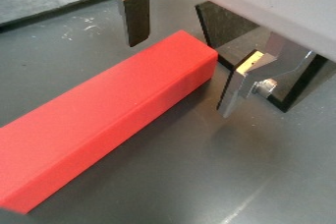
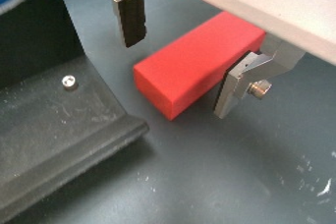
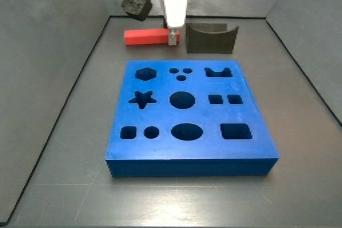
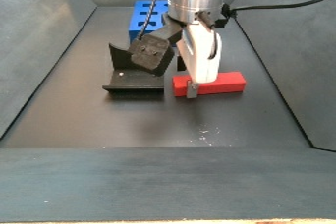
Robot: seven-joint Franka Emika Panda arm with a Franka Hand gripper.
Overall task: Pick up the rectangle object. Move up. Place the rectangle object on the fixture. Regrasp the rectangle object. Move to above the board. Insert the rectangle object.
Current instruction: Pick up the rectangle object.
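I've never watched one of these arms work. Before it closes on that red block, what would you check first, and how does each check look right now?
1. Block lies flat on the floor: ok; the rectangle object rests flat in both wrist views.
2. Gripper straddles the block: ok; one finger stands on each side of its end.
3. Gripper open: ok; gaps show between the pads and the block.
4. Fingers low enough to grip the sides: cannot tell.
5. Fixture clear of the gripper: ok; it stands beside the block, apart.
6. Board holes free: ok; none is filled.
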